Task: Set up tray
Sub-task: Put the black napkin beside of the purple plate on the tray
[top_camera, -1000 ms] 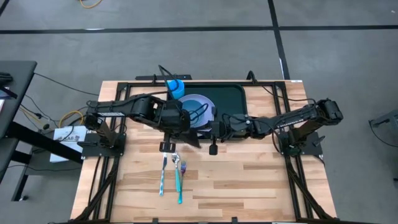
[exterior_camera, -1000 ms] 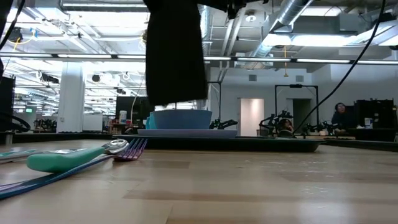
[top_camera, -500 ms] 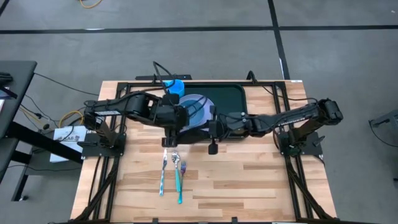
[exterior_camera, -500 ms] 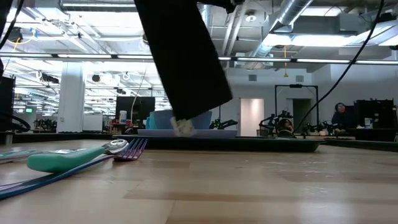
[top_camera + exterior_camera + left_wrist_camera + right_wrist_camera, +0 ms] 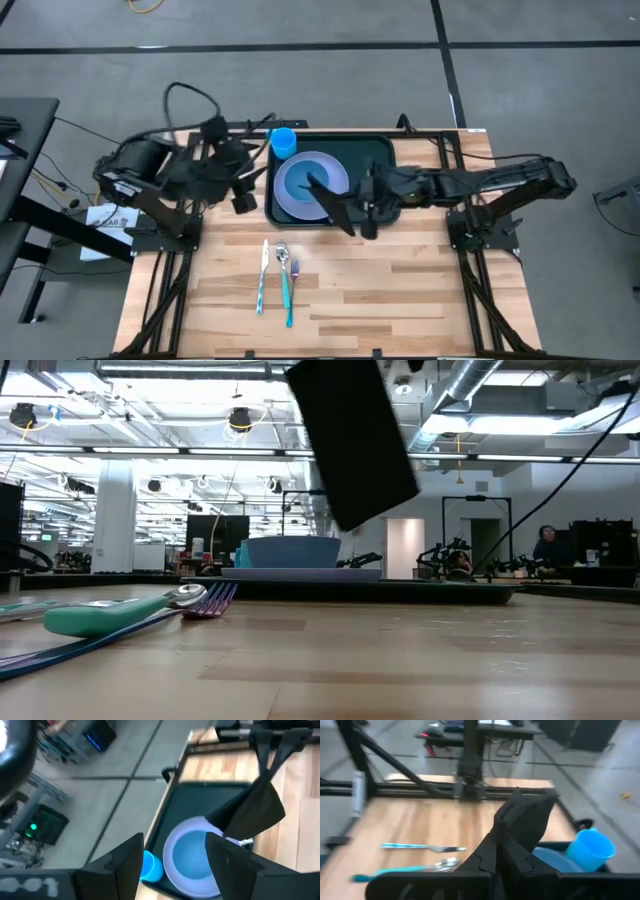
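Observation:
The dark tray (image 5: 375,160) lies at the table's far middle and carries a lavender plate (image 5: 335,172), a blue bowl (image 5: 300,188) and a blue cup (image 5: 283,142). A flat black napkin (image 5: 330,200) hangs over the plate's near right side, with my right gripper (image 5: 358,200) shut on it. In the low view the napkin (image 5: 352,440) slants above the bowl (image 5: 293,550). My left gripper (image 5: 172,865) is open with nothing between its fingers, back at the tray's left (image 5: 243,195). My right gripper pinches the napkin at one end (image 5: 506,836) between its two shut fingers. The fingers come from the table's right, slanting a little downward. The napkin sticks out stiffly past the fingertips, tilted, and is lifted clear of the plate and bowl.
A knife, a spoon and a fork (image 5: 278,275) lie side by side on the bare wood near the table's front, left of centre. They also show in the low view as teal handles (image 5: 110,615). Black frame rails run along both table sides.
My left gripper has opened, let go of the napkin, and drawn back up toward the table's left and far side. My right gripper has risen and shifted right with the napkin, which hung straight down and now is higher and tilted over the plate.

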You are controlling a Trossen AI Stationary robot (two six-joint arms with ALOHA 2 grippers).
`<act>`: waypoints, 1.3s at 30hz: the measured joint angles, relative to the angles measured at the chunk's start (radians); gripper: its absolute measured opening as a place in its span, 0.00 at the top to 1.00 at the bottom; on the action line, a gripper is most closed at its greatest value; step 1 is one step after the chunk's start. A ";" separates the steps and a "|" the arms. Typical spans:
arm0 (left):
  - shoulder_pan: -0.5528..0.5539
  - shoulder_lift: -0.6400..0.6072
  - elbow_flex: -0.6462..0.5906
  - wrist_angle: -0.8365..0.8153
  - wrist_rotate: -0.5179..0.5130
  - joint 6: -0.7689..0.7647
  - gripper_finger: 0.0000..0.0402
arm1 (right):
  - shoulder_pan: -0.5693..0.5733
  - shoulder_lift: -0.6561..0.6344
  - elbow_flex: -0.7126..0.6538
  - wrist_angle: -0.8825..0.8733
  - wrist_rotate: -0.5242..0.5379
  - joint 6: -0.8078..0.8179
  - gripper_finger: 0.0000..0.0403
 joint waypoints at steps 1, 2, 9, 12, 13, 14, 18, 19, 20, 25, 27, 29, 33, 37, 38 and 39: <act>-0.023 -0.004 0.000 0.005 -0.024 -0.002 0.50 | 0.009 -0.015 0.000 -0.017 -0.013 0.026 1.00; -0.046 -0.007 0.000 0.005 -0.051 -0.003 0.50 | 0.020 -0.028 0.000 -0.027 -0.025 0.053 1.00; -0.209 -0.036 -0.043 -0.004 -0.209 -0.101 0.50 | 0.118 -0.120 -0.134 -0.044 0.046 0.178 1.00; -0.244 -0.067 -0.153 0.014 -0.232 -0.167 0.50 | 0.121 -0.170 -0.257 0.010 0.098 0.240 1.00; -0.250 -0.078 -0.203 0.015 -0.231 -0.201 0.50 | 0.120 -0.187 -0.296 0.055 0.100 0.254 1.00; -0.257 -0.090 -0.254 0.018 -0.230 -0.230 0.50 | 0.120 -0.206 -0.331 0.087 0.098 0.267 1.00; -0.264 -0.178 -0.503 0.188 -0.226 -0.251 0.50 | 0.122 -0.269 -0.416 0.191 0.086 0.272 1.00; -0.264 -0.207 -0.577 0.269 -0.217 -0.225 0.50 | 0.122 -0.283 -0.428 0.199 0.087 0.273 1.00; -0.264 -0.235 -0.655 0.365 -0.197 -0.186 0.50 | 0.121 -0.293 -0.435 0.205 0.088 0.271 1.00; -0.237 -0.396 -1.043 0.989 0.141 0.159 0.50 | 0.120 -0.313 -0.444 0.220 0.132 0.240 1.00; -0.209 -0.455 -1.165 1.134 0.299 0.267 0.50 | 0.120 -0.314 -0.444 0.219 0.134 0.237 1.00; -0.173 -0.526 -1.258 1.211 0.323 0.314 0.50 | 0.120 -0.309 -0.444 0.220 0.134 0.241 1.00; -0.078 -0.696 -1.439 1.340 0.248 0.312 0.50 | 0.148 -0.286 -0.445 0.222 0.077 0.289 1.00; 0.020 -0.847 -1.635 1.534 0.369 0.255 0.50 | 0.198 -0.241 -0.445 0.211 0.062 0.333 1.00; 0.036 -0.879 -1.680 1.590 0.402 0.250 0.50 | 0.206 -0.229 -0.445 0.209 0.075 0.344 1.00; 0.048 -0.905 -1.721 1.640 0.428 0.250 0.50 | 0.207 -0.219 -0.445 0.205 0.089 0.349 1.00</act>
